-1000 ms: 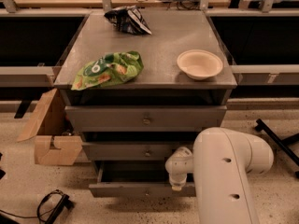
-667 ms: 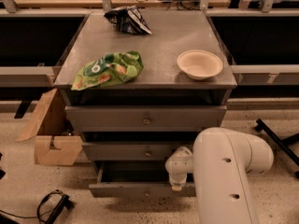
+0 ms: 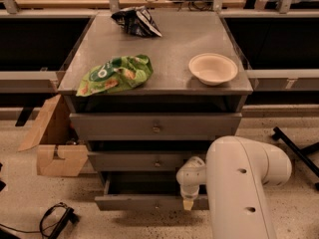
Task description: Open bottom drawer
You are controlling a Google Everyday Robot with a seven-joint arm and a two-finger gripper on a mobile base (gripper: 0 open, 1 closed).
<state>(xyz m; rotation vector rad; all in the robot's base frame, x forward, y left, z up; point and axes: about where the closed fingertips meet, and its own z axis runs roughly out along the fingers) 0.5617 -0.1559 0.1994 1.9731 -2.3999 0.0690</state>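
Observation:
The grey cabinet has three drawers. The bottom drawer is the lowest, slimmest front. It stands pulled out a little from the cabinet, with a dark gap showing behind its front. Its knob is in view. My gripper hangs from the white arm and sits against the right part of the bottom drawer's front, at its top edge. The middle drawer and top drawer are closed, each with a small round knob showing.
On the cabinet top lie a green chip bag, a dark bag and a pale bowl. An open cardboard box stands left of the cabinet. A black cable lies on the floor at left, and a black leg at right.

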